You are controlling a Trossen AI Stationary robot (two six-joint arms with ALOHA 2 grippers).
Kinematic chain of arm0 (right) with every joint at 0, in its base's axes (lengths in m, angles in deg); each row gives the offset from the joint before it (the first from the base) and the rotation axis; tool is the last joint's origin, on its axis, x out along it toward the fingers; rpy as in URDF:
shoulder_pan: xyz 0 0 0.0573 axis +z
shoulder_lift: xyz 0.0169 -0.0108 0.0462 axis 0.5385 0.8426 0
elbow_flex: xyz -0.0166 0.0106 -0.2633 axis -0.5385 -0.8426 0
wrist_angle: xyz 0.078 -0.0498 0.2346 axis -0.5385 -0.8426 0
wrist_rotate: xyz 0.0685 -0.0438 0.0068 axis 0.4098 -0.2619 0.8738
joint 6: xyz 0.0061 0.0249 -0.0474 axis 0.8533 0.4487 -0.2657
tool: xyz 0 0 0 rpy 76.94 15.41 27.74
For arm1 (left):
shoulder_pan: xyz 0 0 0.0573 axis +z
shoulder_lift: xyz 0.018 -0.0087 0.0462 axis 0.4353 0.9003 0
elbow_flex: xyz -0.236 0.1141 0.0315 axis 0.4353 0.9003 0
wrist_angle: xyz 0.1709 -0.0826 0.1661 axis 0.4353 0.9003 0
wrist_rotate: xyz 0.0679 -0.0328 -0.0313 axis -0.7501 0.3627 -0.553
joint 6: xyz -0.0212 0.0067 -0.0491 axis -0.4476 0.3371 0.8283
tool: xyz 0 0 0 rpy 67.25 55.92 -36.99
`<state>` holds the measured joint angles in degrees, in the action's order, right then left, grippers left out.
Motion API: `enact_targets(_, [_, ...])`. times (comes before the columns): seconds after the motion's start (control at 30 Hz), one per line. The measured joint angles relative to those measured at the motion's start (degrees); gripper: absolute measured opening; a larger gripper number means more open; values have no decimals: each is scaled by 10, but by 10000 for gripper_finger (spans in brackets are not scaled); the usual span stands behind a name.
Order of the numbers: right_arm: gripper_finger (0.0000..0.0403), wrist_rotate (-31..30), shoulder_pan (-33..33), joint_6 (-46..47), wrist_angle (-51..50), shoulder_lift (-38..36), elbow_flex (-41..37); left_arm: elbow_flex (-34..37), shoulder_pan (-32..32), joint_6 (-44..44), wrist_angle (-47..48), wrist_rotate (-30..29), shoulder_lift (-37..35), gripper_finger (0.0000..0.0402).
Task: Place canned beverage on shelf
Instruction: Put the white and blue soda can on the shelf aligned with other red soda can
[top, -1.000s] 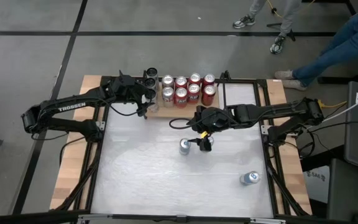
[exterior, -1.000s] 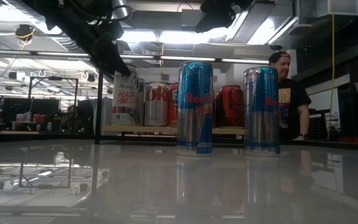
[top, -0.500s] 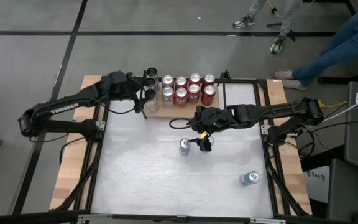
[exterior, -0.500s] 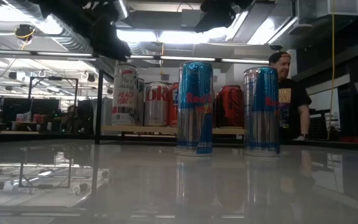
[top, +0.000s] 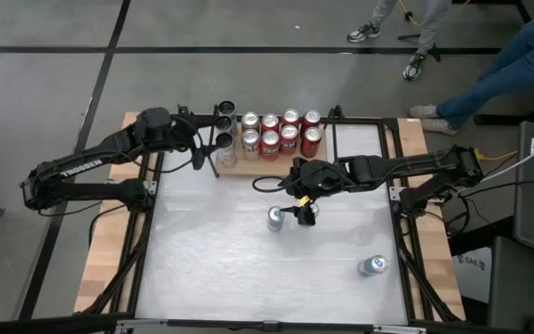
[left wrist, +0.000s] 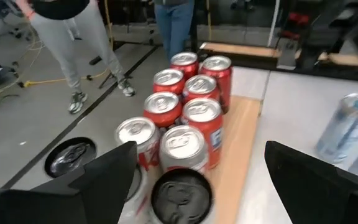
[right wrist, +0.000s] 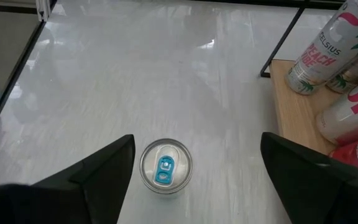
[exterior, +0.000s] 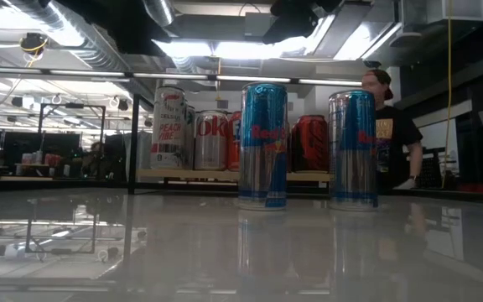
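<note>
Three tall blue cans stood loose on the white table (top: pixel 248 269) when we looked. Two were side by side near the middle, one (top: pixel 275 218) on the left and the other (top: pixel 309 213) right under our right gripper (top: pixel 302 206). The third (top: pixel 372 266) sat well apart, toward the near right corner. From the right wrist cam we saw the silver top w/ blue tab of a can (right wrist: pixel 165 167) between our two fingers, jaws spread wide to either side & not touching it, so nothing held.

At the table's far edge the shelf (top: pixel 272 160), a small light-wood board, carried a group of red & silver cans (top: pixel 280 132) in two rows, plus three tall white cans (right wrist: pixel 325 50) at its left end beside a thin black rod.

Our left gripper (top: pixel 196 156) hung off the shelf's left end, above the table's far left corner. Its jaws were also wide apart & empty.

In the low view, a person in a black T-shirt (exterior: pixel 392 134) stood behind the table.
</note>
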<state>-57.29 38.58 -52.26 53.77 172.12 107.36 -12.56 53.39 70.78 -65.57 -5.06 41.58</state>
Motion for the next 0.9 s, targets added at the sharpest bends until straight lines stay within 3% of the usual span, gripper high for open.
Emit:
enact_targets(0.2, [337, 0, 0, 18, 0, 0, 0, 0, -37, 32, 0, 30, -14, 345])
enact_targets(0.63, [337, 40, 5, 50, 3, 0, 0, 0, -107, 54, 1, 24, -12, 345])
enact_targets(0.9, [337, 30, 34, -10, 33, 0, 0, 0, -131, 58, 1, 24, -12, 345])
